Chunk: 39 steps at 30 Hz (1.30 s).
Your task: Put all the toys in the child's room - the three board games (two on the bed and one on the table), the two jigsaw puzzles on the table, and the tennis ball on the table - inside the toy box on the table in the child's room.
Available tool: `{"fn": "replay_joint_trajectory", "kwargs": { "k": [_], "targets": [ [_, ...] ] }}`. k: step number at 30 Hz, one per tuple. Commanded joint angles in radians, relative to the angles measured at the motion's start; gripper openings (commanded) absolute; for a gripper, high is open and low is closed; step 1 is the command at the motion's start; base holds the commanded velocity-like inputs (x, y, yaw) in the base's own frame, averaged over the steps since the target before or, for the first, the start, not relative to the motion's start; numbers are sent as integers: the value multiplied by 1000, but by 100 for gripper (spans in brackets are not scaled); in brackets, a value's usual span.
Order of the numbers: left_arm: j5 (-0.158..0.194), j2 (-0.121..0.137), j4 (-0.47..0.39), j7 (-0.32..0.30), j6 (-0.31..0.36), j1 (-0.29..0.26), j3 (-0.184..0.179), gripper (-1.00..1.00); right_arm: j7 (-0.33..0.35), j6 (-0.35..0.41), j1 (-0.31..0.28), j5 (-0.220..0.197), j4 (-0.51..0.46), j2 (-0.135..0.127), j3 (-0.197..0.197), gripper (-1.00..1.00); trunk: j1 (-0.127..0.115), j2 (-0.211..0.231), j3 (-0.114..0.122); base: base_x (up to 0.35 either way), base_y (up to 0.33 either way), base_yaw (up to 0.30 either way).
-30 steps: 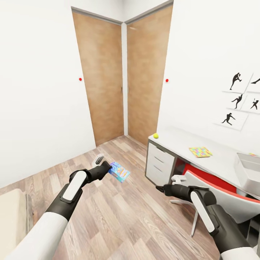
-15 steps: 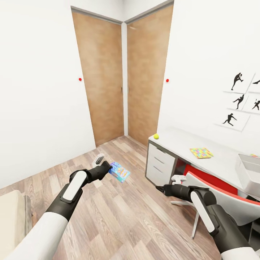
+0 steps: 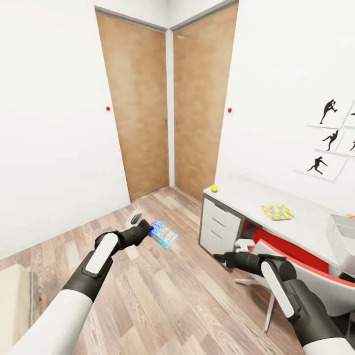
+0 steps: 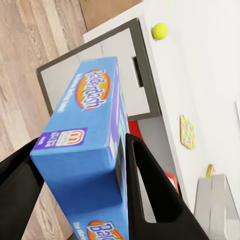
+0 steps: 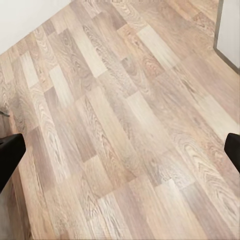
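Between my left gripper's (image 4: 75,200) fingers I am pinching a blue board game (image 4: 87,150) above the floor (image 3: 162,291), well short of the table (image 3: 296,229). My right gripper (image 5: 120,150) is hanging spread over bare planks. The toy box (image 3: 342,236) is sitting at the table's far end; the long carry risks the box slipping from my two-finger pinch.

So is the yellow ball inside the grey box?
No, the tennis ball sits on the table at its near corner, far from the toy box.
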Motion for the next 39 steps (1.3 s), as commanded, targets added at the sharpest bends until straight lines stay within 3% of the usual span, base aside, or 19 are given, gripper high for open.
{"fn": "replay_joint_trajectory", "kwargs": {
  "k": [1,39],
  "targets": [
    [11,0,-1,9,1,-1,-1,-100,6,3,0,5,-1,-1,1,100,1,-2,-2,276,0,0],
    [9,1,-2,9,1,-1,-1,-100,6,1,25,6,-49,-2,1,100,1,-2,-2,323,0,0]
  ]
}}
